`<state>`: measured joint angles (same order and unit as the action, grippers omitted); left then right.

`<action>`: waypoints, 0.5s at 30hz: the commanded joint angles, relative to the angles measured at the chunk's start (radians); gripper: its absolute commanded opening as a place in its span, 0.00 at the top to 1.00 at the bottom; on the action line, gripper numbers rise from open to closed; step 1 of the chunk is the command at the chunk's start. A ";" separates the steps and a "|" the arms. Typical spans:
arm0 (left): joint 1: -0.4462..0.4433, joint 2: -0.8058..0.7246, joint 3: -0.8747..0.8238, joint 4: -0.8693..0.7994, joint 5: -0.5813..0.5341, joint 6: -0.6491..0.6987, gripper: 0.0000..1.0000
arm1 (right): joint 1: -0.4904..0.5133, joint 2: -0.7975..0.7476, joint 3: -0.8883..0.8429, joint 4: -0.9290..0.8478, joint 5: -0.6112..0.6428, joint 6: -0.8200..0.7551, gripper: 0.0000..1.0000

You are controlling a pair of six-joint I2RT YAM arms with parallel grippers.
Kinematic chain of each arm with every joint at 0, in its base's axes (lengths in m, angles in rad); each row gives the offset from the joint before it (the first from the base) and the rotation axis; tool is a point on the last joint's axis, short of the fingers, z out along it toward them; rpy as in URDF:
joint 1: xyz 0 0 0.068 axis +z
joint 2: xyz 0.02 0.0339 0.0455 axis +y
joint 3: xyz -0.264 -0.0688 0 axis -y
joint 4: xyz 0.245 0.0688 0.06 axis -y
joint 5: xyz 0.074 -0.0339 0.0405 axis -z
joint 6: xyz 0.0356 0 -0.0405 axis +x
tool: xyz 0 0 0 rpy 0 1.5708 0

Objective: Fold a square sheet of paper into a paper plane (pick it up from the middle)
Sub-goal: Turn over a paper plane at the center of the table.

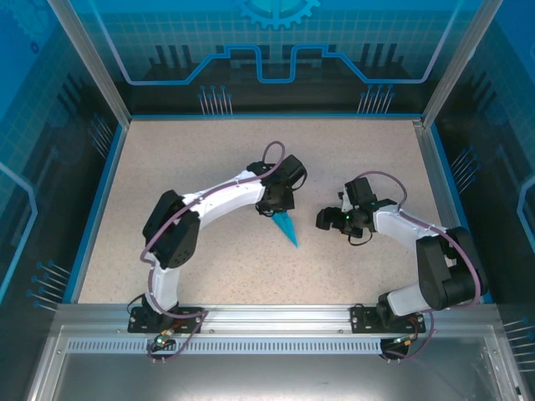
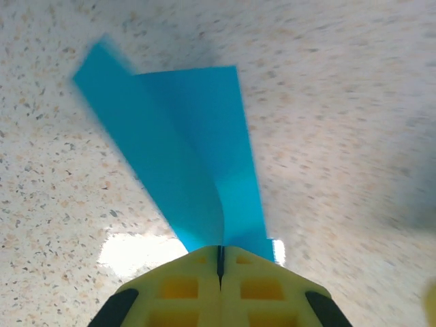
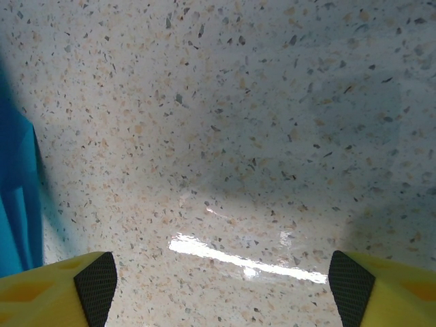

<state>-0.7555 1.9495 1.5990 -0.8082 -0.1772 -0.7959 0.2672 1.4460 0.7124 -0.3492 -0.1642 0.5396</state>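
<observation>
Top external: left gripper [image 1: 280, 210] points down from its bent arm, pinching the slim folded plane [image 1: 288, 230]; right gripper [image 1: 324, 220] spread.

A speckled beige table [image 1: 167, 167], framed by a blue rim, lay under bright light that left white glare streaks on its surface. A slim teal-blue paper plane [image 1: 287, 227] showed near its middle, tapering toward the near edge; whether it touched the tabletop could not be told.
</observation>
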 commanded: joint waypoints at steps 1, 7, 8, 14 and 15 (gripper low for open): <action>0.004 -0.110 -0.062 0.138 0.100 0.104 0.99 | -0.029 -0.040 -0.008 0.022 -0.003 0.015 0.15; 0.082 -0.207 -0.251 0.435 0.354 0.161 0.99 | -0.064 -0.152 -0.049 0.052 -0.010 0.040 0.16; 0.098 -0.212 -0.285 0.488 0.406 0.154 0.99 | -0.068 -0.180 -0.056 0.058 -0.008 0.042 0.16; 0.142 -0.177 -0.401 0.698 0.555 0.122 1.00 | -0.063 -0.270 -0.073 0.087 -0.087 0.037 0.15; 0.146 -0.166 -0.416 0.729 0.574 0.114 1.00 | -0.054 -0.272 -0.071 0.090 -0.106 0.039 0.16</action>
<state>-0.6136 1.7584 1.2133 -0.2470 0.2619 -0.6750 0.2134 1.1919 0.6540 -0.2897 -0.2016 0.5663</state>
